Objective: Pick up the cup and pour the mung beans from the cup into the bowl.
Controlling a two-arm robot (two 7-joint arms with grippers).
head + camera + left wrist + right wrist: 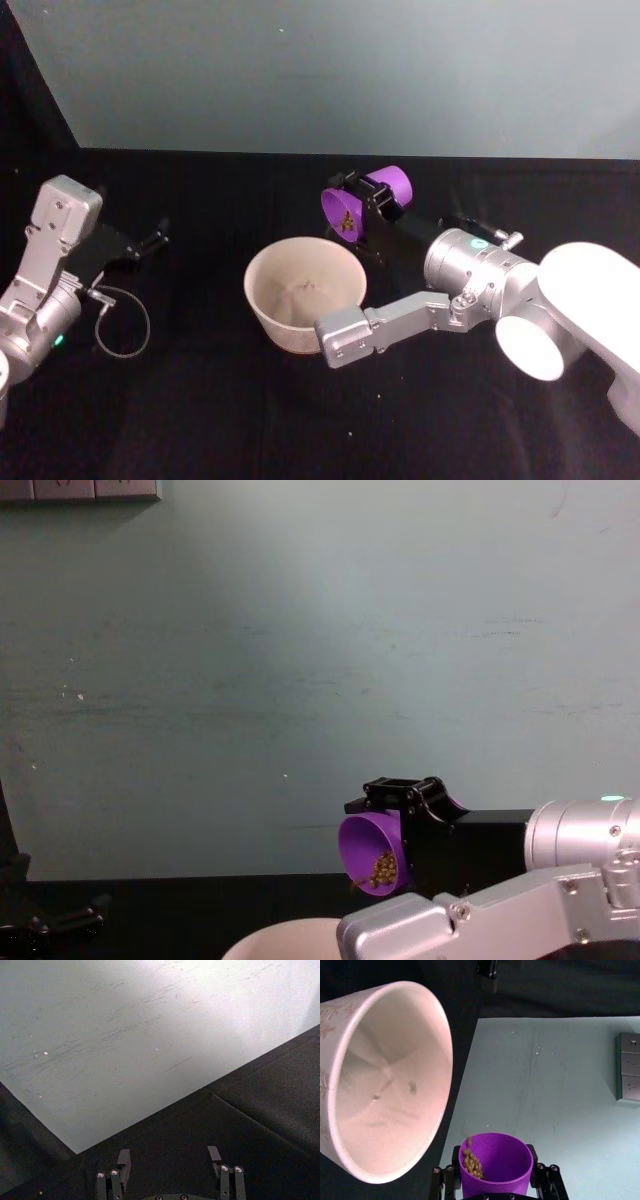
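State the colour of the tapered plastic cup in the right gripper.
Bright purple plastic cup, clearest in the right wrist view.

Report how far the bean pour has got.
Done: the right gripper has the cup lifted and tipped sideways by the far rim of the bowl. In hand: the mung beans are heaped at the cup's lower lip, seemingly starting to spill. Left: nearly all of them; the bowl holds a speck or two. The left gripper sits open, far left.

No readable text, label, brand or number anywhere.
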